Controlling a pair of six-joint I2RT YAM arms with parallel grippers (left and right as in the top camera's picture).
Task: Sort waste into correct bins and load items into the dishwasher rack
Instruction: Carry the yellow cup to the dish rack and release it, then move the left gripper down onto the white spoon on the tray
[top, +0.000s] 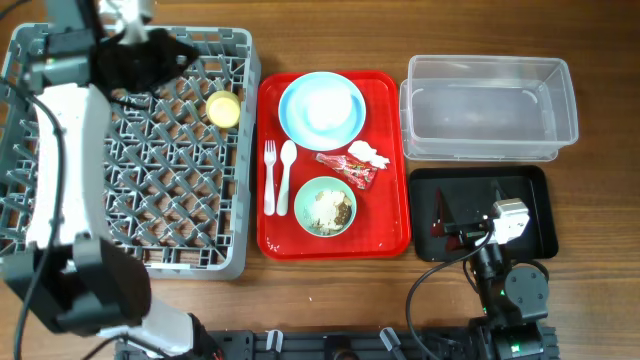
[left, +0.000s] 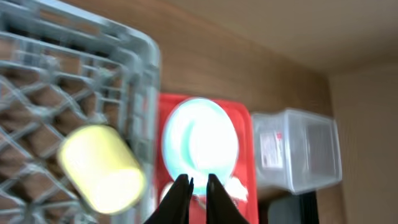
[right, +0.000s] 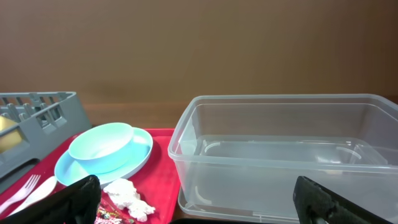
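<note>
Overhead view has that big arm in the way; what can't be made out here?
Overhead: the left arm covers the left side of the dishwasher rack.
Left wrist: blur smears the yellow cup; the bottom edge cuts off the red tray.
Right wrist: the bottom edge cuts off the red wrapper; the pale green bowl falls outside the frame.

Colour log, items on table.
Grey lattice rack (top: 180, 200); yellow cup (top: 223, 109); red tray (top: 390, 215); light blue plate (top: 288, 122) and light blue bowl (top: 325, 105); pale green bowl (top: 299, 205), beige scraps (top: 332, 210); white fork (top: 269, 180) and spoon (top: 287, 172); red wrapper (top: 345, 168); white tissue (top: 368, 152); clear tub (top: 487, 63); black tray (top: 530, 190); brown wood-grain table (top: 600, 250).
</note>
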